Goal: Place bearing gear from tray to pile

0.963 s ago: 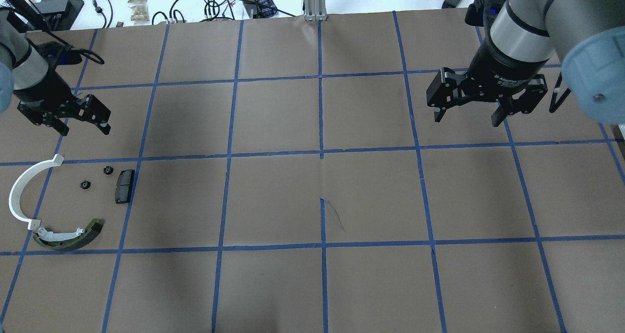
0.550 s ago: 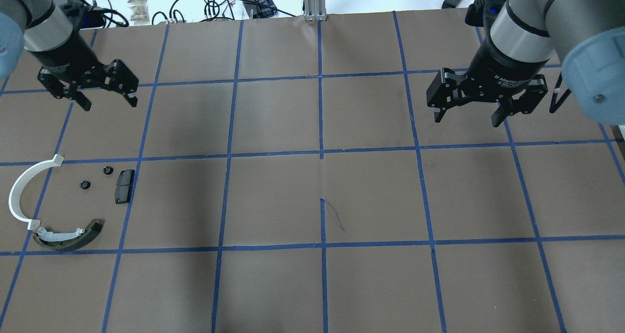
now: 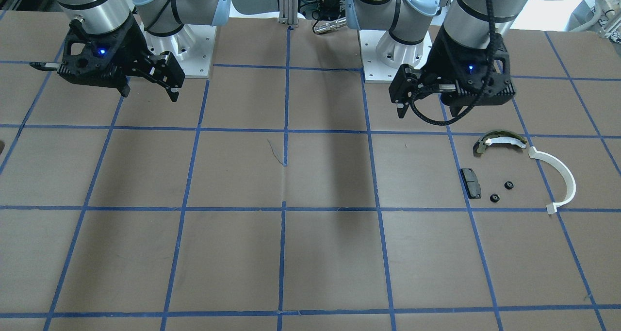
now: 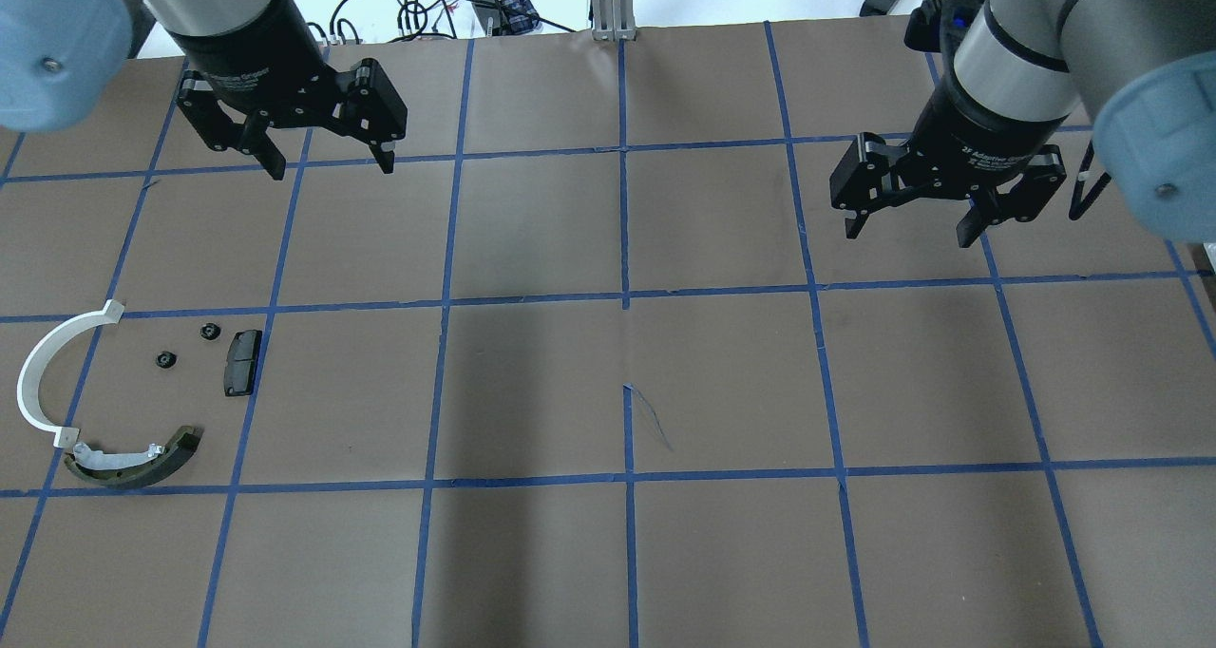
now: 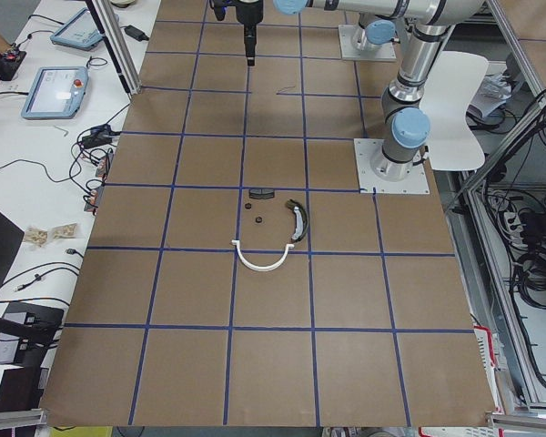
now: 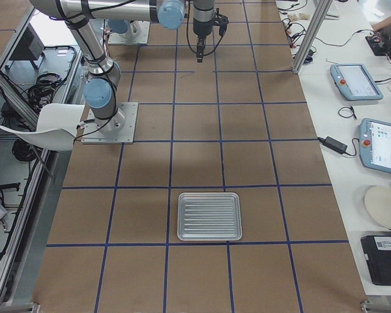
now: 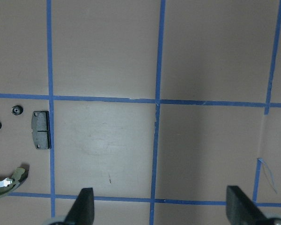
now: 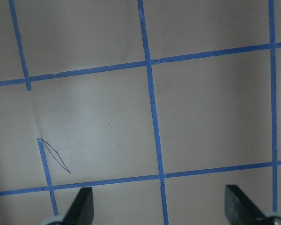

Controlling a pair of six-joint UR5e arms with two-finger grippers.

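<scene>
The pile lies at the table's left: a white half-ring [image 4: 43,368], an olive-green shoe [image 4: 133,458], a flat black pad [image 4: 241,363] and two small black bearing gears [image 4: 210,331] [image 4: 165,359]. The left wrist view shows the pad [image 7: 41,129] and both gears [image 7: 18,110]. The silver ribbed tray [image 6: 209,216] shows only in the exterior right view and looks empty. My left gripper [image 4: 332,168] is open and empty, high above the table, right of the pile. My right gripper [image 4: 907,237] is open and empty at the far right.
Brown paper with a blue tape grid covers the table [image 4: 627,391]. Cables and small items lie past the far edge [image 4: 427,7]. The arm bases [image 3: 388,54] stand at the robot's side of the table.
My left gripper has moved away from the pile, up and to the right, staying open. The right arm and the pile have not moved.
</scene>
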